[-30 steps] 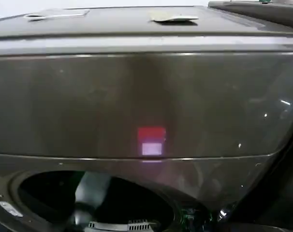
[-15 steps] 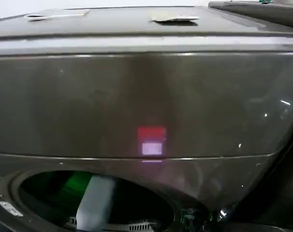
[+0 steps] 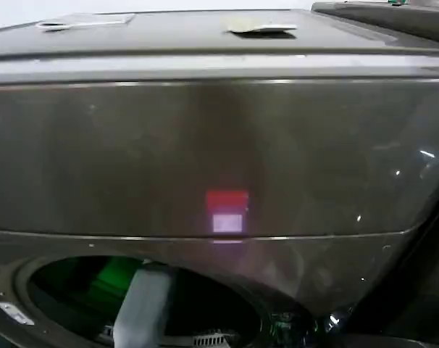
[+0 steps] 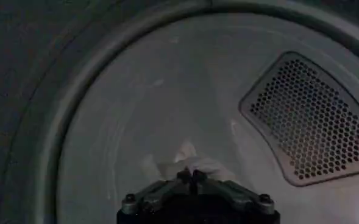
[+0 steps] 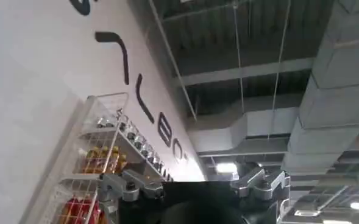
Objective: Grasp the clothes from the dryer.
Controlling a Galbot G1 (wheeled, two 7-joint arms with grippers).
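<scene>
The fingers of the left gripper look pinched together on the clothes, low inside the dryer drum, ready to pull them out. The right gripper waits outside, pointing up.

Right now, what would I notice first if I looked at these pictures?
The big brown dryer right in front, with a red and white glow on its face. Inside its pale drum, the left gripper reaches in with jaws closed on whitish clothes, beside a vent full of tiny holes.
</scene>
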